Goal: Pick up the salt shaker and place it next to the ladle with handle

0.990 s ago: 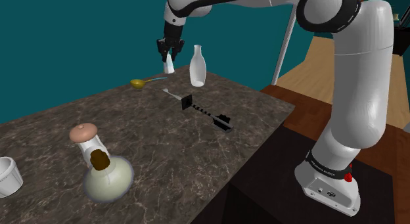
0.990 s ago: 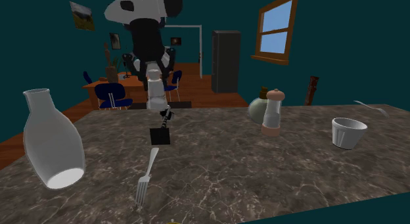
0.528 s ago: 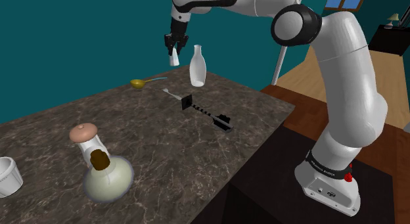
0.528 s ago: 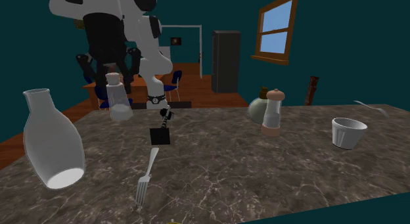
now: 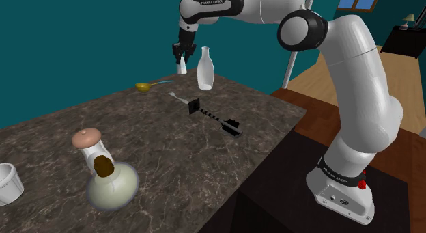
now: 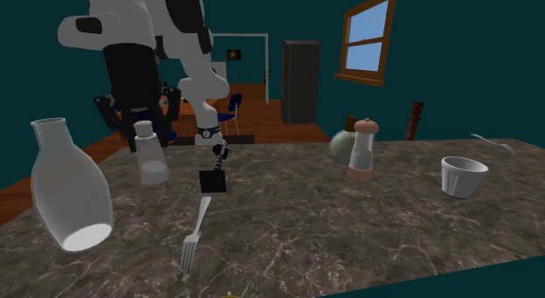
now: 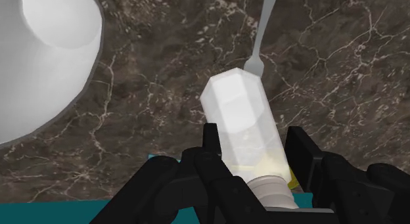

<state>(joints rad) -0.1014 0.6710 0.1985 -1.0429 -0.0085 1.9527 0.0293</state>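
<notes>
The pincer point(image 7: 255, 140) is gripping the salt shaker point(image 7: 238, 111), a translucent white, faceted body with a ribbed cap, over the dark marbled worktop point(image 7: 164, 91).

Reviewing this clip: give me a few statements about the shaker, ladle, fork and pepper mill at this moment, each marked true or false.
1. The end effector is shut on the salt shaker, which is clasped between its fingers. True.
2. The ladle sits inside the white cup. False: it lies on the countertop, far from the cup, which is at the shoulder view's lower left.
3. The fork lies flat on the countertop. True.
4. The pepper mill has tipped onto its side. False: it stands upright, right beside the corked flask.
</notes>
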